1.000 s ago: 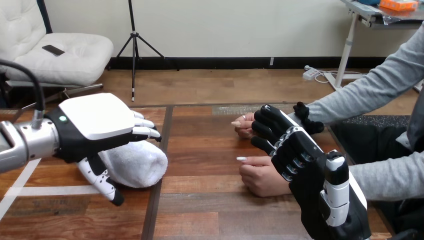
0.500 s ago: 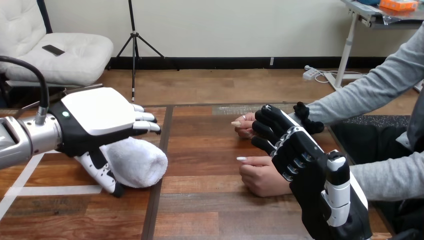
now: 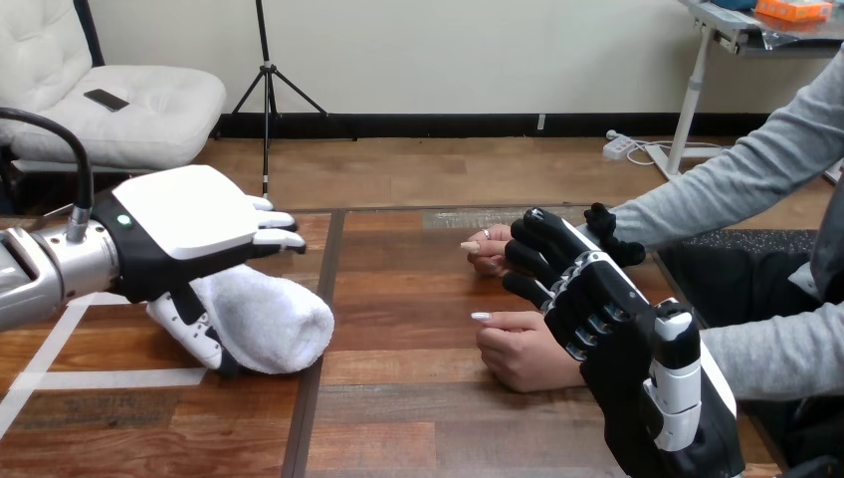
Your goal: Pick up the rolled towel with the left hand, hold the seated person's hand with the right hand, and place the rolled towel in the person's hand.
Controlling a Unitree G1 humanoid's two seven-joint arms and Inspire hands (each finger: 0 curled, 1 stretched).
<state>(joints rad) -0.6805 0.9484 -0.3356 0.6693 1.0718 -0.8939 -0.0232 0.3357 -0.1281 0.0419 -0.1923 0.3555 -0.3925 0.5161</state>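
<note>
Head view gives you a worktop [image 3: 428, 398] of dark wooden planks, smooth and slightly glossy, with pale tape lines under your left arm.

Your left arm [image 3: 40, 279] comes in as a silver metal cylinder. It ends in the left hand [image 3: 189, 224], which has a broad, flat white shell on its back over a black body. The right hand [image 3: 607, 299] rises from the lower right corner, mostly black with ribbed joints and a glossy white shell near the wrist.

The rolled towel [image 3: 274, 319] is white terry cloth with a soft, nubbly pile, wound into a fat cylinder with a rounded end facing right. It lies on the worktop directly beneath your left fingers [image 3: 271, 221].

Those fingers are straight and close together, reaching out level over the top of the roll. The thumb [image 3: 194, 339] hangs well apart from them, down against the roll's left end, so the hand is spread wide with the towel in the gap. You cannot tell whether the fingers themselves touch the cloth.

Your right hand is held in the air, partly hiding the person's farther hand [image 3: 488, 251], whose tips poke out to its left. It is not gripping that hand. The person's nearer hand [image 3: 518, 354] rests loosely curled on the worktop, just beside your right hand in the view, well to the right of your left fingers.
</note>
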